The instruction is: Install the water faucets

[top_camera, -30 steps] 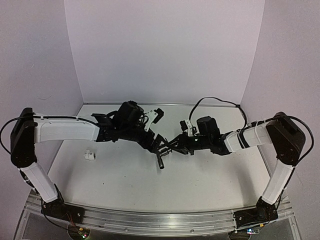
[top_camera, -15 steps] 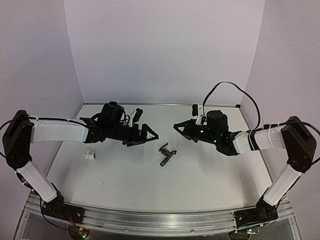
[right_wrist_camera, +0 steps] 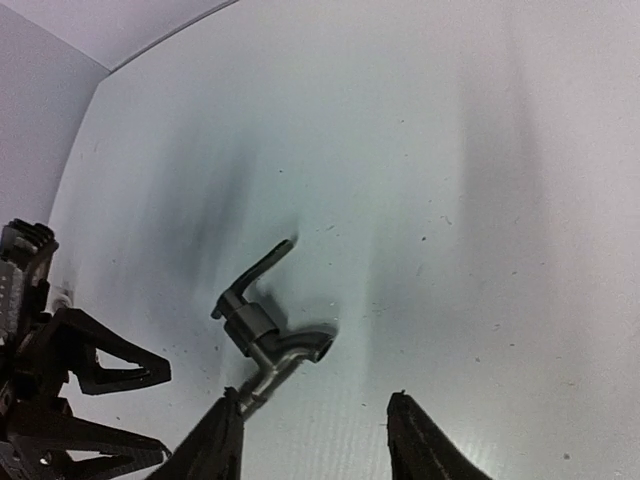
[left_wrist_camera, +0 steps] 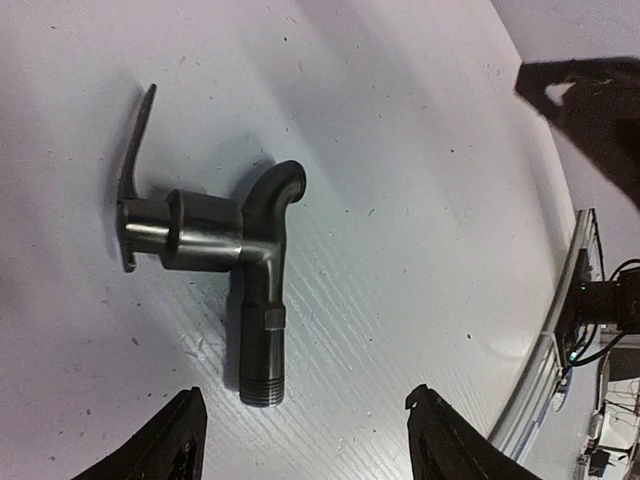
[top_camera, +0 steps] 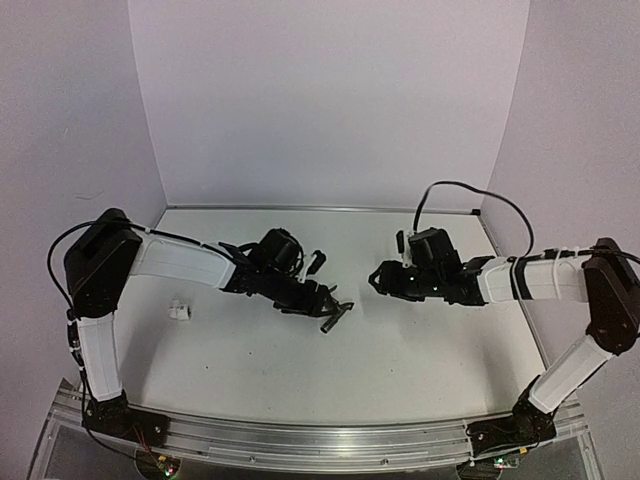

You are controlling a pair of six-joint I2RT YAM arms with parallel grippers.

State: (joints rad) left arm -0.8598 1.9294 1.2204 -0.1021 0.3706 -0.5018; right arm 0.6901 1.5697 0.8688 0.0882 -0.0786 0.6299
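No readable text, labels, brands or numbers showed on anything in any view.

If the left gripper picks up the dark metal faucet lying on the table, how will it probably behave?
The faucet looks like solid metal, so probably rigid and heavy for its size. Its smooth round body may slip in a grip. Lying flat, its bent spout and lever should stop it rolling.

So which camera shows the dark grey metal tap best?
Left wrist: the dark grey metal tap lies close, with lever, spout and thread clear. Right wrist shows the tap smaller; top external, only a speck.
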